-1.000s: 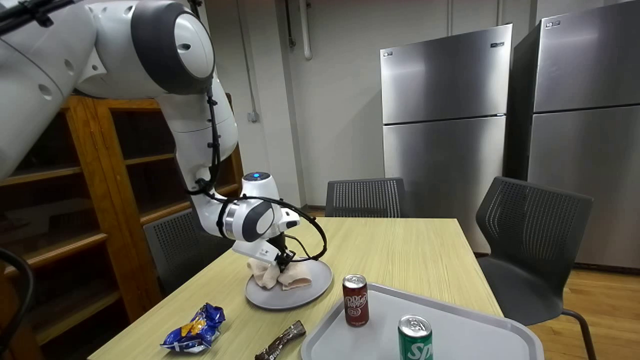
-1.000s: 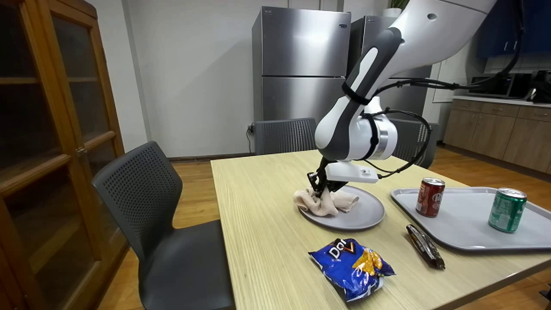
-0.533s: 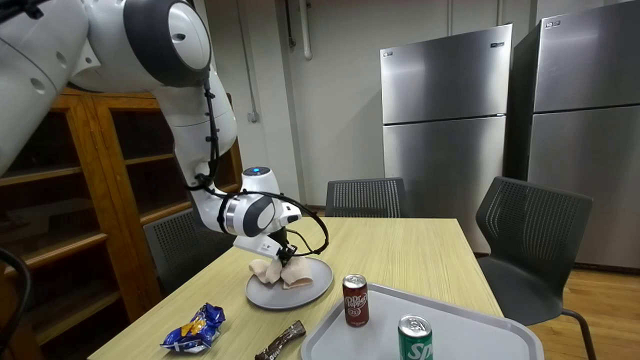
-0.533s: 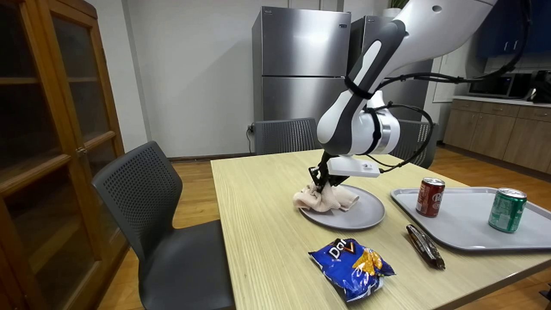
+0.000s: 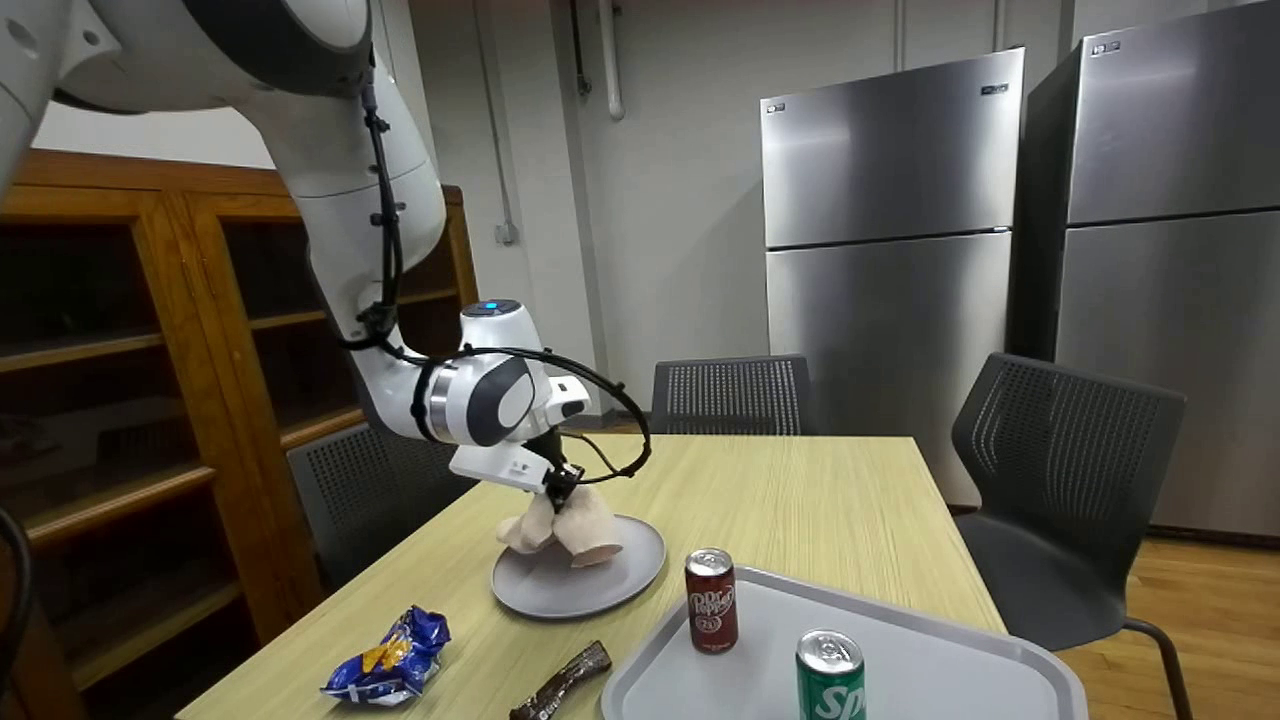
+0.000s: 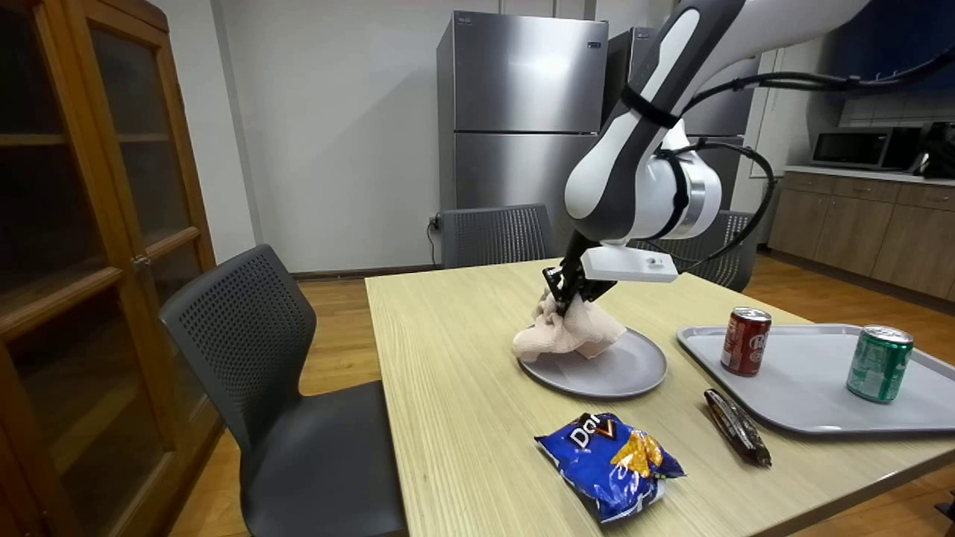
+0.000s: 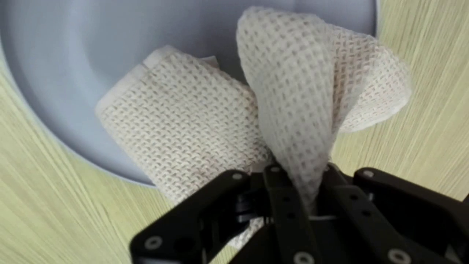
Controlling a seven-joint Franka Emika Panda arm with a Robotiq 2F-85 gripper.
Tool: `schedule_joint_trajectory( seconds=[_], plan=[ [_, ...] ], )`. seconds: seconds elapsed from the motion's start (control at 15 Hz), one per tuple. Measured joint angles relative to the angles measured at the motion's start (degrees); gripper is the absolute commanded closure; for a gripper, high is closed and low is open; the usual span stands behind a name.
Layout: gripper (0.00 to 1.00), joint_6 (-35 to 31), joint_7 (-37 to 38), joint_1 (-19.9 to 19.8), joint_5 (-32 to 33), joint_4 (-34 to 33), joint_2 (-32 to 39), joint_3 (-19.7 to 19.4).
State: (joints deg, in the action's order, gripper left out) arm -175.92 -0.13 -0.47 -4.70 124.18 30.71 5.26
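Gripper (image 7: pixel 302 170) clamped pretty much all the way, beige cloth (image 7: pixel 190 124) pinched in its jaws, held over the gray plate (image 6: pixel 623 373), one fold hung past its edge

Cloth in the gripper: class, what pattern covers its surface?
The cloth has a small, gridlike weave, clearest in the wrist view.

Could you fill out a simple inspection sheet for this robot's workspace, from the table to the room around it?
Surface: pale wood-grain table
Things being handled: beige cloth, bunched over a grey plate; whether it touches the plate is unclear
Clutter: blue chip bag, dark wrapped bar, grey tray with a Dr Pepper can and a green can, both upright
Gripper: shut, pinching the cloth
Cables: black, strapped to the robot arm, one loop bowing outward
Surroundings: dark grey chairs, steel fridges, wooden cabinet
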Motion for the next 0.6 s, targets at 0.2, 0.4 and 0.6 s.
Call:
schedule_joint_trajectory(
  seconds=[0.2,0.4,0.6],
  plan=[
    [0.97,0.0,-1.6,-1.3,0.0,4.6,-4.1,3.2],
    [0.97,0.0,-1.9,-1.5,0.0,9.0,-7.6,6.0],
    [0.97,0.0,-1.9,-0.8,0.0,12.8,-10.1,7.7]
  ],
)
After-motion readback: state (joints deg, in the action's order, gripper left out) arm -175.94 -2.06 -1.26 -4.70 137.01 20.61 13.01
